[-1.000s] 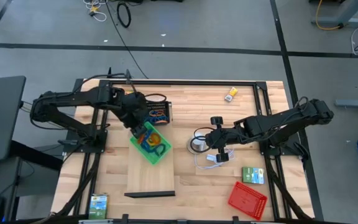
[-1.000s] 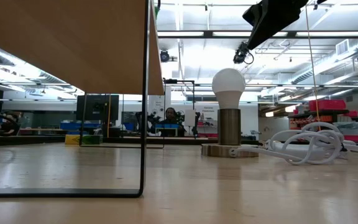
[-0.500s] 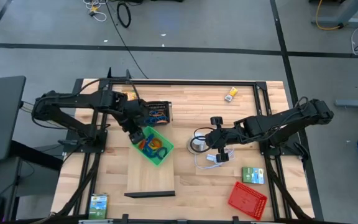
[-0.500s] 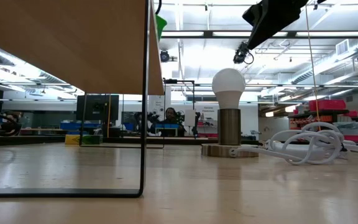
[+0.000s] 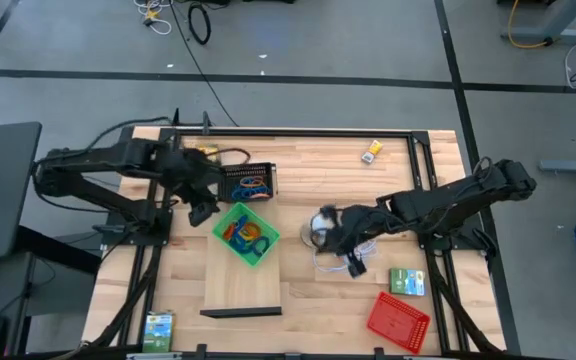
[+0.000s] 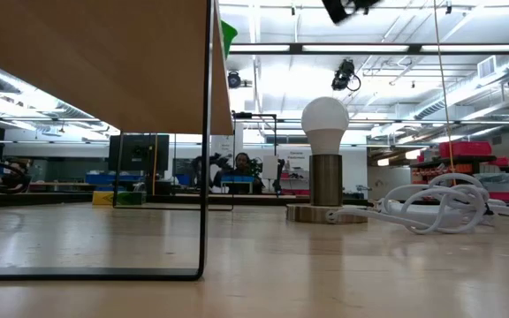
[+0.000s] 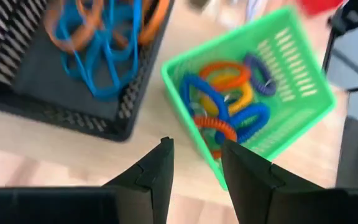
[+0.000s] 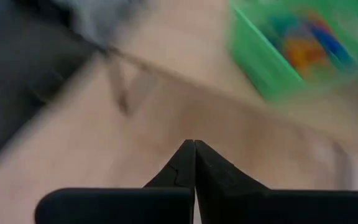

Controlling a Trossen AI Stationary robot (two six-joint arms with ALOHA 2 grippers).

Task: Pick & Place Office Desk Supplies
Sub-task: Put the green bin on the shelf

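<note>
A green mesh tray (image 5: pixel 245 232) holding blue, orange, yellow and purple loops (image 7: pixel 232 102) rests flat on the pale wooden board (image 5: pixel 243 280). Behind it stands a black tray (image 5: pixel 248 182) with blue and orange loops (image 7: pixel 101 37). My left gripper (image 5: pixel 204 211) (image 7: pixel 194 146) hovers open just off the green tray's left corner, nothing between its fingers. My right gripper (image 5: pixel 328 230) (image 8: pixel 194 143) is shut and empty, held above the table by the lamp (image 5: pixel 318 228). Green card boxes lie at the near right (image 5: pixel 406 282) and near left (image 5: pixel 158 328).
The lamp with its white bulb (image 6: pixel 325 119) and a coiled white cord (image 6: pixel 440 208) sit at mid-table. A red mesh tray (image 5: pixel 398 322) lies near the front right. A small yellow item (image 5: pixel 372 152) lies at the far side. The board (image 6: pixel 95 62) stands raised on a black frame.
My left gripper has let go of the green tray, risen, and drawn back toward the table's far left. The tray has turned a little and stays on the board. My right gripper, still shut, has turned at the wrist over the lamp.
</note>
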